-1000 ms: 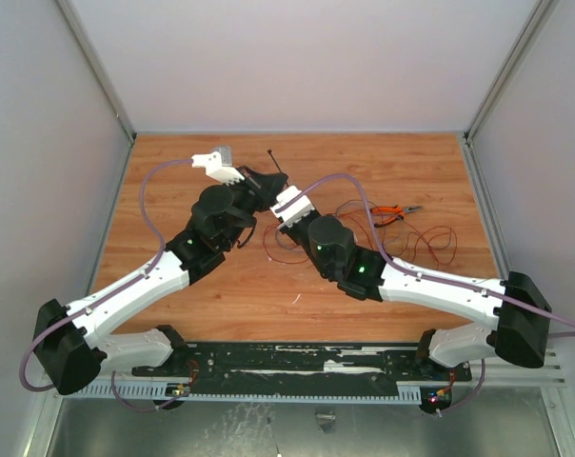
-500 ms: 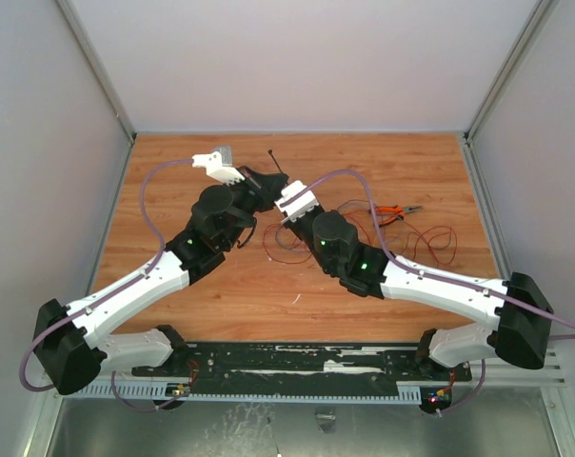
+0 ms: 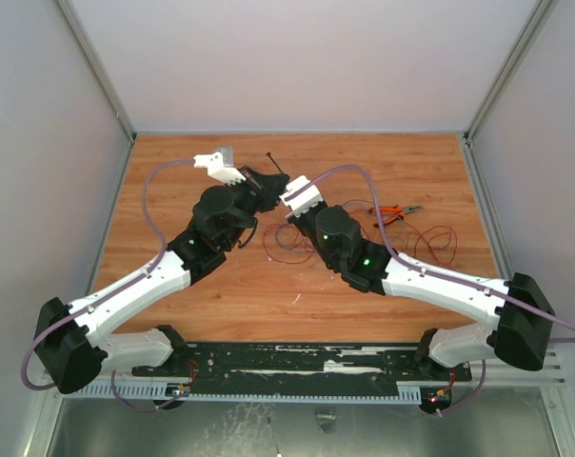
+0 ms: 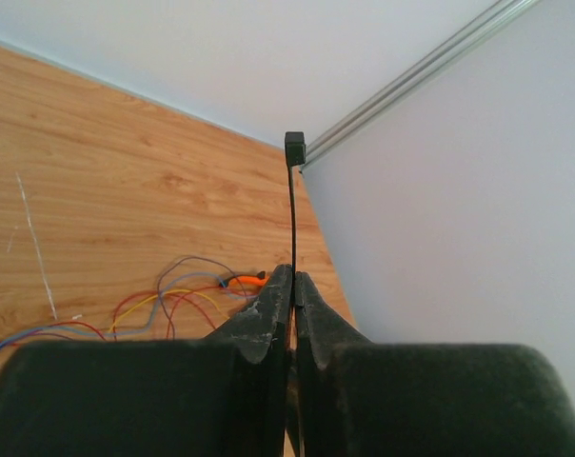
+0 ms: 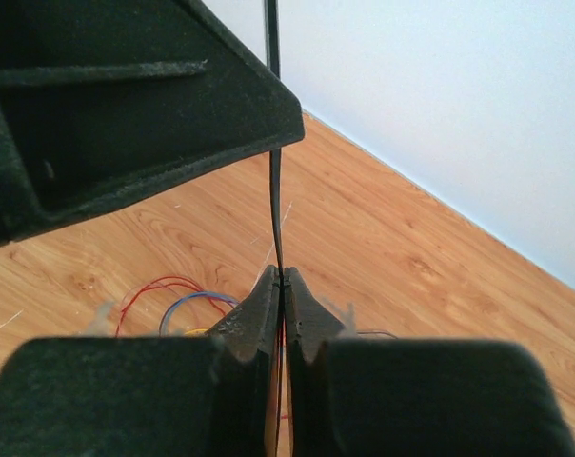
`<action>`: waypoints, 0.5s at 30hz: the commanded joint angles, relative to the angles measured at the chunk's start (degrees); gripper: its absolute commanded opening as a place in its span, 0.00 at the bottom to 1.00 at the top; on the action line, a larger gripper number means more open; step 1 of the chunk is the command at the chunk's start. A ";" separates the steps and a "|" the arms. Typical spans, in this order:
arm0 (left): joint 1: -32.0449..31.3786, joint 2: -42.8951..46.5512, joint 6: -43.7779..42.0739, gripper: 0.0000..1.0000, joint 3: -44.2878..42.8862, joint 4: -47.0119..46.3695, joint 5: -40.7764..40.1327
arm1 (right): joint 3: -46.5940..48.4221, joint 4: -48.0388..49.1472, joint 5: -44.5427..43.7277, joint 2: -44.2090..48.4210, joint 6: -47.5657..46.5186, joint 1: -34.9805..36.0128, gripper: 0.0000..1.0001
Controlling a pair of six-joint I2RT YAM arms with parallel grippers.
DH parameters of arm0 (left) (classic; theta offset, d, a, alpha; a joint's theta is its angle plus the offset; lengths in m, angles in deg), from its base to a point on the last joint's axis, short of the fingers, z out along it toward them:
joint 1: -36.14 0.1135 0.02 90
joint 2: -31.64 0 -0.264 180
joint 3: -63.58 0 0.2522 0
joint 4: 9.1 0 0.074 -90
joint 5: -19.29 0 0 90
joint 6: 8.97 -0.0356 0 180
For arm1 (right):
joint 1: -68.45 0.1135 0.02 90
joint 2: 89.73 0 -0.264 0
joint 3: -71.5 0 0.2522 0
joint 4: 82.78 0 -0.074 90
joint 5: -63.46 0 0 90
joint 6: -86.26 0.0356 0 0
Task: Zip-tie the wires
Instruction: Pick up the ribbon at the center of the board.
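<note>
The zip tie (image 3: pixel 275 162), a thin black strip, stands up above the middle of the wooden table (image 3: pixel 173 314). My left gripper (image 4: pixel 293 276) is shut on it, and its small head (image 4: pixel 294 148) sticks out beyond the fingertips. My right gripper (image 5: pixel 281 274) is shut on the strip's other stretch (image 5: pixel 275 190), just under the left gripper's body (image 5: pixel 126 95). In the top view the two grippers (image 3: pixel 261 181) (image 3: pixel 278 195) meet tip to tip. The wires (image 3: pixel 283 246), thin red, blue and dark strands, lie loose on the table below them (image 4: pixel 173 295) (image 5: pixel 173 290).
Orange-handled pliers (image 3: pixel 397 211) lie right of the grippers, among further wire loops (image 3: pixel 435 243). Pale walls (image 3: pixel 297 67) close the table on three sides. Lilac arm cables (image 3: pixel 149 205) arch over both arms.
My right gripper has barely moved; it was already beside the left gripper at the zip tie. The left arm has hardly moved.
</note>
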 commanded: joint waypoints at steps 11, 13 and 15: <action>-0.33 1.95 -5.73 0.80 1.61 -6.17 6.67 | -4.30 -3.29 19.85 7.75 13.77 -12.61 0.00; -0.29 2.96 -7.87 0.87 1.87 -7.04 8.94 | -5.47 -3.37 24.01 8.78 15.55 -16.00 0.00; -0.24 4.35 -9.90 0.93 3.07 -9.92 11.59 | -6.56 -3.59 28.10 9.97 17.01 -19.20 0.00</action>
